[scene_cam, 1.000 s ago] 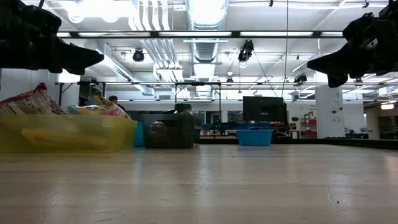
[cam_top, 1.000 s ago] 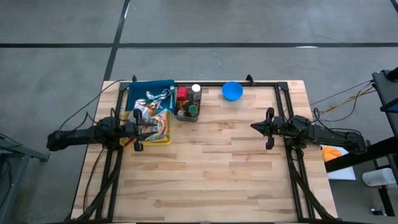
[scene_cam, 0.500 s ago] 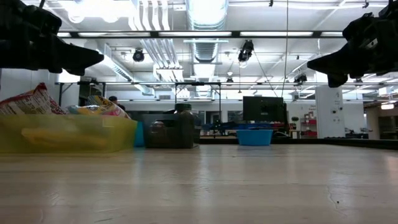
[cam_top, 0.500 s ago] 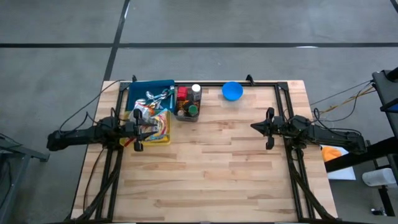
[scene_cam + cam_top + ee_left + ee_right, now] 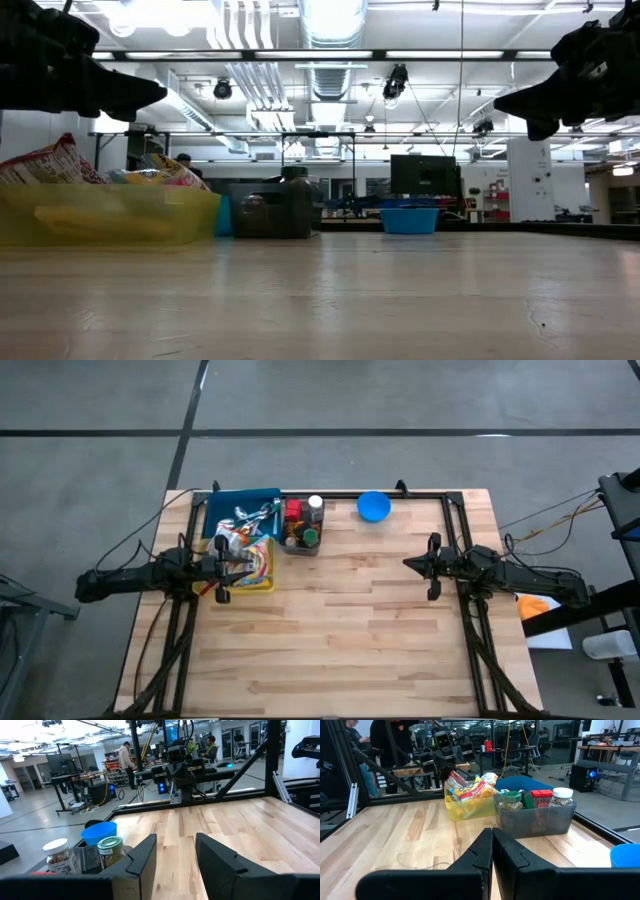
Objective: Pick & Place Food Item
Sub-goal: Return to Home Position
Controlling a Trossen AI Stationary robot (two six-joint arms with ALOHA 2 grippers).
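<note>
Food packets (image 5: pixel 468 786) lie in a yellow bin (image 5: pixel 262 582) at the table's left; the bin also shows in the low view (image 5: pixel 110 215). My left gripper (image 5: pixel 245 567) hangs level above this bin, pointing toward the table's right edge. It is open with nothing between its fingers (image 5: pixel 175 845). My right gripper (image 5: pixel 408 564) hangs level over the table's right part, pointing toward the left edge, and is shut on nothing (image 5: pixel 492 834). In the low view both grippers stay high above the table, the left (image 5: pixel 150 95) and the right (image 5: pixel 505 103).
A blue bin (image 5: pixel 240 508) with silvery utensils stands at the far left. Beside it is a grey bin (image 5: pixel 303 535) with spice jars (image 5: pixel 535 800). A blue bowl (image 5: pixel 373 507) sits near the far edge. A black frame rail (image 5: pixel 420 493) runs along that edge. Bare wood (image 5: pixel 340 630) fills the middle and near part.
</note>
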